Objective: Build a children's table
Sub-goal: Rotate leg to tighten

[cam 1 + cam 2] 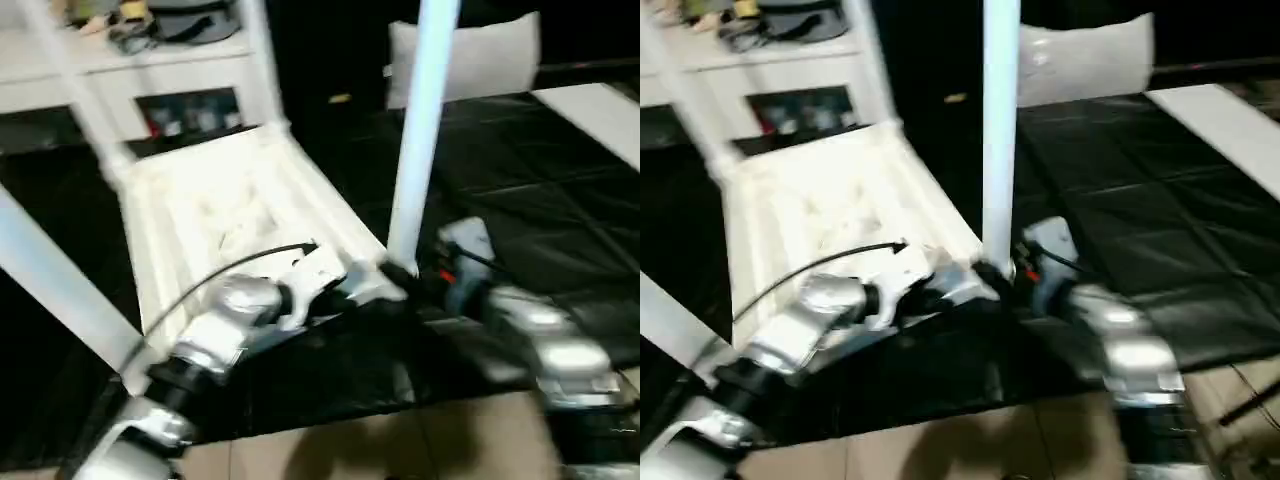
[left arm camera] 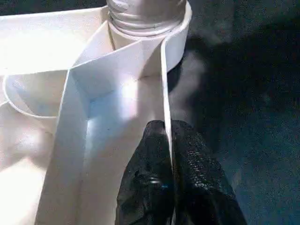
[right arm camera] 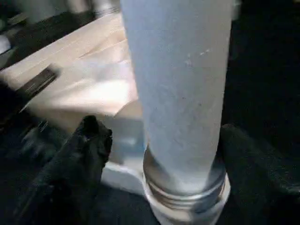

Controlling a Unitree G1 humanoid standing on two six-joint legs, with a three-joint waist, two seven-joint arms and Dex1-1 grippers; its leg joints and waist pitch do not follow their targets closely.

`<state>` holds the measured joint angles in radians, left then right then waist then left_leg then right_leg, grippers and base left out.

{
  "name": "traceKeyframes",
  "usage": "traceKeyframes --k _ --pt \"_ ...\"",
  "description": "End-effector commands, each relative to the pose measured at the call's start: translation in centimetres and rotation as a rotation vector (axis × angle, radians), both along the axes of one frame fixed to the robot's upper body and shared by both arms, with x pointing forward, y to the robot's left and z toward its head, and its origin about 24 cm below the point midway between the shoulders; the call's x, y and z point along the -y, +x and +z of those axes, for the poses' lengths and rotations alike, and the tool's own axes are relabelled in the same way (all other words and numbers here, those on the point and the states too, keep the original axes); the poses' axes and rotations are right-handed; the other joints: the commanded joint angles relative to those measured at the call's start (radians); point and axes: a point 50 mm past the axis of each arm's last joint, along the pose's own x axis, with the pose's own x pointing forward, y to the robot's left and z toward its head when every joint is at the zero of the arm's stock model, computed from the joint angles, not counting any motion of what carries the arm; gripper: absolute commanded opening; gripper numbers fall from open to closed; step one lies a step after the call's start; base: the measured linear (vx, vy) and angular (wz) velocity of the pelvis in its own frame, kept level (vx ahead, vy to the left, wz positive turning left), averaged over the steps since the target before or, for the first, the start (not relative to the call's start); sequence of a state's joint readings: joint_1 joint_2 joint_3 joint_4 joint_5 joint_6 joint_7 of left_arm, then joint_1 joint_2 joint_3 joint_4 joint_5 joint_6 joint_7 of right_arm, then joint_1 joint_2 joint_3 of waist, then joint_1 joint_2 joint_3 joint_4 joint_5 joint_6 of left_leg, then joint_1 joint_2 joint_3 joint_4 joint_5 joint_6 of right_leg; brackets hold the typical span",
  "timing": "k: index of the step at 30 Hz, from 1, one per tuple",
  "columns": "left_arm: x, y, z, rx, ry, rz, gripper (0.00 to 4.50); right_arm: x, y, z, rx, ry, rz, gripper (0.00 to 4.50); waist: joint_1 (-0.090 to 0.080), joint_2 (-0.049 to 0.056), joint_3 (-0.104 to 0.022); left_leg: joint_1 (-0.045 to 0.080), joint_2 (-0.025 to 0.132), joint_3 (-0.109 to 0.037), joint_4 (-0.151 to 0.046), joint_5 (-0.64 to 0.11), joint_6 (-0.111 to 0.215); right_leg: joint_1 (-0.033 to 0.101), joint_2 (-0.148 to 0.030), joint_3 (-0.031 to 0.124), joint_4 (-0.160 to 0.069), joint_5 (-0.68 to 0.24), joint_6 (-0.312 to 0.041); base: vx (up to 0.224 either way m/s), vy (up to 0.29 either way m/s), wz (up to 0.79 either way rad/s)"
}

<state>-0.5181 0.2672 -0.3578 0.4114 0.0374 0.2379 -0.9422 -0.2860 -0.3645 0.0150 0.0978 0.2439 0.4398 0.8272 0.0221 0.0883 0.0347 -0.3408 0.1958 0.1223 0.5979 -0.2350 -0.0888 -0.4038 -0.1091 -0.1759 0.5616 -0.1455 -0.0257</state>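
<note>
The head views are smearing, so the shelf clutter (image 1: 150, 25) is unreadable and no writing is showing. The legs (image 1: 420, 130) are running off the frame tops. The tabletop (image 1: 230, 210) is lying underside up on black sheeting (image 1: 540, 220), a pillow (image 1: 470, 55) beyond. The left gripper (image 2: 168, 154) is clamping the tabletop's rim beside a corner socket. The right gripper (image 3: 159, 140) is standing apart, fingers (image 3: 86, 140) flanking the leg's base.
</note>
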Motion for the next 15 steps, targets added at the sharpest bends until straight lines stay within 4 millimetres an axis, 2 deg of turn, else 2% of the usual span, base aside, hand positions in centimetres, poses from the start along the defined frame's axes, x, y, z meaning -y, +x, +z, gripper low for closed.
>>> traceKeyframes --k 1,2,3,4,6,7,9,11,12,15 --pt "0.1 -0.5 0.6 0.029 0.006 -0.129 0.00 -0.7 -0.9 -0.1 -0.041 0.003 0.171 4.21 0.016 -0.017 -0.063 -0.027 0.018 0.013 -0.058 -0.041 0.143 0.080 -0.047 0.060 -0.058 -0.258 -0.128 0.000 0.000 0.00" --pt "0.1 -0.5 0.6 0.029 0.006 -0.129 0.00 -0.7 -0.9 -0.1 -0.041 0.003 0.171 4.21 0.021 -0.017 -0.063 -0.025 0.018 0.014 -0.058 -0.050 0.139 0.079 -0.048 0.059 -0.060 -0.273 -0.125 0.000 0.000 0.00" --pt "-0.4 -0.7 0.5 0.028 0.046 -0.187 0.00 -0.1 -1.3 0.3 -0.044 -0.003 0.250 4.21 0.026 -0.022 -0.062 -0.022 0.022 0.014 -0.061 -0.062 0.132 0.077 -0.048 0.060 -0.060 -0.291 -0.124 0.000 0.000 0.00" --pt "-0.6 -0.8 0.4 0.029 0.065 -0.206 0.00 0.0 -1.4 0.4 -0.046 -0.001 0.278 4.21 0.030 -0.019 -0.063 -0.020 0.023 0.013 -0.061 -0.068 0.131 0.076 -0.048 0.061 -0.059 -0.294 -0.124 0.000 0.000 0.00" --pt "-1.3 -1.1 0.2 0.030 0.114 -0.279 0.00 0.4 -1.7 0.8 -0.052 0.000 0.368 4.21 0.039 -0.022 -0.062 -0.019 0.027 0.013 -0.062 -0.078 0.132 0.073 -0.049 0.065 -0.058 -0.293 -0.128 0.000 0.000 0.00" --pt "-1.5 -1.2 0.1 0.023 0.125 -0.316 0.00 0.5 -1.8 0.9 -0.061 0.000 0.405 3.94 0.048 -0.024 -0.063 -0.016 0.029 0.014 -0.062 -0.074 0.132 0.071 -0.049 0.069 -0.054 -0.276 -0.136 0.000 0.000 0.00" --pt "-1.7 -1.5 0.1 0.010 0.130 -0.352 0.00 0.6 -1.9 1.0 -0.071 -0.004 0.442 3.87 0.056 -0.025 -0.064 -0.019 0.029 0.015 -0.061 -0.058 0.133 0.073 -0.050 0.071 -0.048 -0.257 -0.147 0.000 0.000 0.00" --pt "-2.2 -2.0 0.2 -0.025 0.141 -0.420 0.00 0.6 -1.9 1.2 -0.093 -0.001 0.508 3.68 0.068 -0.031 -0.065 -0.018 0.030 0.017 -0.061 -0.043 0.133 0.072 -0.052 0.073 -0.046 -0.255 -0.151 0.000 0.000 0.00" --pt "-2.3 -2.3 0.2 -0.043 0.148 -0.451 0.00 0.6 -1.9 1.3 -0.096 0.004 0.534 3.68 0.072 -0.030 -0.064 -0.016 0.030 0.018 -0.061 -0.045 0.132 0.070 -0.052 0.073 -0.045 -0.262 -0.154 0.000 0.000 0.00" --pt "-2.6 -2.7 0.2 -0.066 0.157 -0.491 0.00 0.5 -1.7 1.3 -0.096 -0.004 0.573 3.46 0.081 -0.033 -0.062 -0.017 0.031 0.019 -0.062 -0.055 0.117 0.068 -0.053 0.076 -0.042 -0.284 -0.157 0.000 0.000 0.00"
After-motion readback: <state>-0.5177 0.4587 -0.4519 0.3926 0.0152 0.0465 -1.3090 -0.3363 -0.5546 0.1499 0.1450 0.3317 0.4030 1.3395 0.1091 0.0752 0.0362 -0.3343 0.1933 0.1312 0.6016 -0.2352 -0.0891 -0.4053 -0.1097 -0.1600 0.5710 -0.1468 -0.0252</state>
